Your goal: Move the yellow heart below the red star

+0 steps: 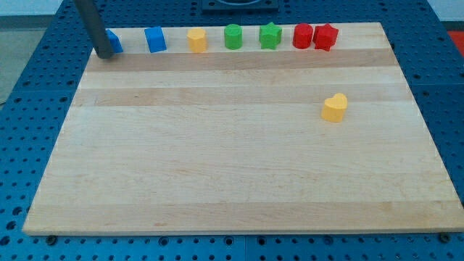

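Tip [105,55] of my rod sits at board's top-left corner, touching or just covering the left side of a blue block [114,42] whose shape I can't make out. No jaws on this rod, so nothing to open or clench; it grasps nothing.

Row along the board's top edge, view's left to right: that blue block, blue cube [155,39], yellow block [197,40] w/ flat sides, green cylinder [233,36], green star [270,35], red cylinder [302,35], red star [325,36]. Red cyl. & red star touch; the others stand apart.

Yellow heart [335,107] lies alone on the wooden board [217,181], toward view's right, lower in the view than the red star & a bit to its right, w/ bare wood between them. Tip is well apart from the heart, on the opposite side of the board.

Board rests on a blue perforated table [29,109].
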### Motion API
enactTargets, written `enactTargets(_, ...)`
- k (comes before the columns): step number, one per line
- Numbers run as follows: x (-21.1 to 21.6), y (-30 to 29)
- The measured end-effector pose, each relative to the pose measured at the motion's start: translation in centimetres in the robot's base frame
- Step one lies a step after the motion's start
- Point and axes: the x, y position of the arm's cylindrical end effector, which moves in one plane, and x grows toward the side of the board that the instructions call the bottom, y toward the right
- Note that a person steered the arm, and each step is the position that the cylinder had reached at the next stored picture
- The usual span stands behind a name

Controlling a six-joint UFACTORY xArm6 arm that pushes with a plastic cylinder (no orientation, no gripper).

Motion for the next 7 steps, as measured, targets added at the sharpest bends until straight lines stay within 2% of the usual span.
enactTargets(1, 1.1, 1.3)
enactTargets(5, 20.3, 15.5)
enactTargets(7, 22.3, 18.4)
